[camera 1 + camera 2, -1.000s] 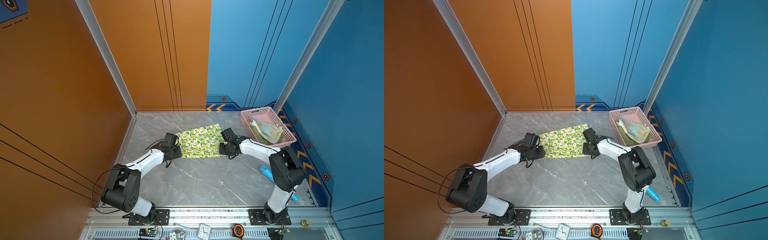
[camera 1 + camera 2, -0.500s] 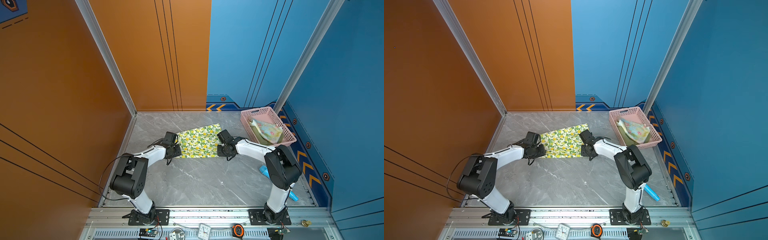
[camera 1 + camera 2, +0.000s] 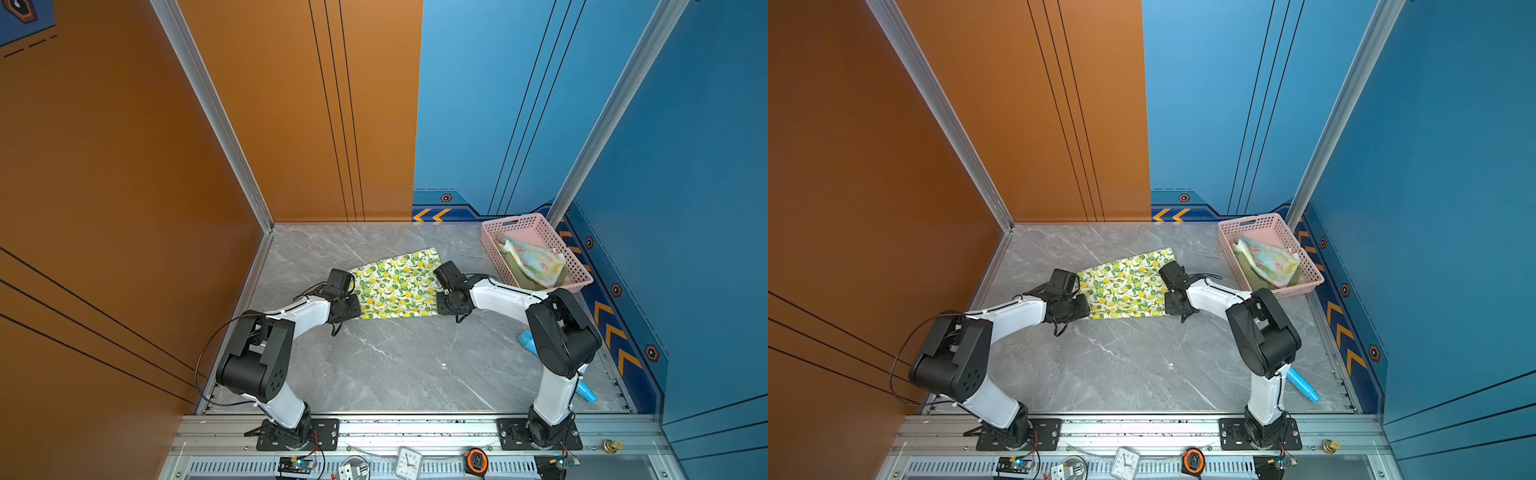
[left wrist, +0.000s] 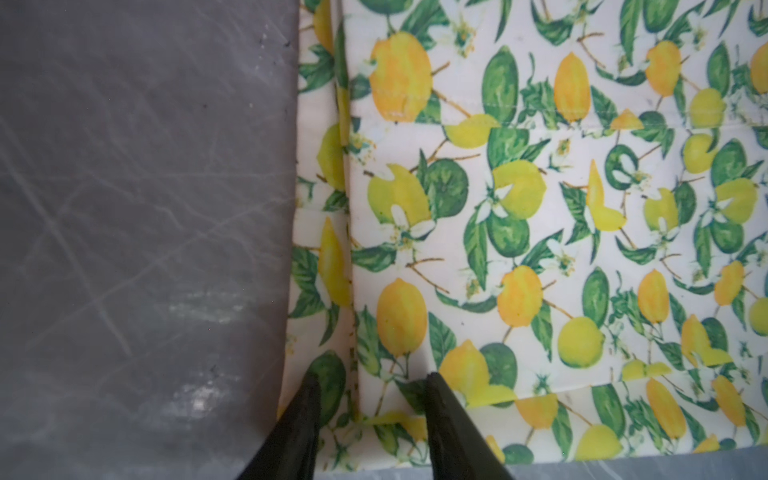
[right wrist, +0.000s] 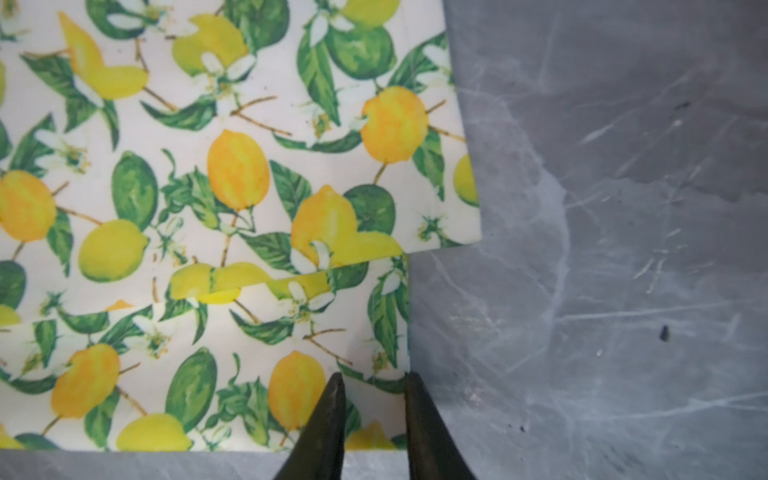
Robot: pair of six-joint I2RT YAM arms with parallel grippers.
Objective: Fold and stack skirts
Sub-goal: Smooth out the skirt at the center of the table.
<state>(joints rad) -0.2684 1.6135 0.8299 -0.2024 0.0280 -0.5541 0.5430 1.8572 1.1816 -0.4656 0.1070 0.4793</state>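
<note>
The lemon-print skirt (image 3: 395,286) (image 3: 1125,289) lies flat on the grey table in both top views, one layer folded over another. My left gripper (image 3: 355,304) (image 3: 1081,307) is low over its near left corner. In the left wrist view the left gripper (image 4: 372,378) stands open with the cloth's side fold between the tips. My right gripper (image 3: 442,305) (image 3: 1173,306) is at the near right corner. The right gripper (image 5: 374,376) is open, one tip over the cloth (image 5: 232,208), one at its edge. The pastel flowered skirt (image 3: 534,262) lies on the olive skirt (image 3: 527,283) in the pink basket (image 3: 515,220).
The basket (image 3: 1252,222) stands at the back right corner against the blue wall. A blue cylinder (image 3: 1304,384) lies on the table behind the right arm's base. A clock (image 3: 409,461) and a tape measure (image 3: 478,459) sit on the front rail.
The left arm's elbow has swung in toward the table and the right gripper has edged a little left. Both grippers stay at the skirt's near corners; the skirt has shifted slightly toward the front and left.
</note>
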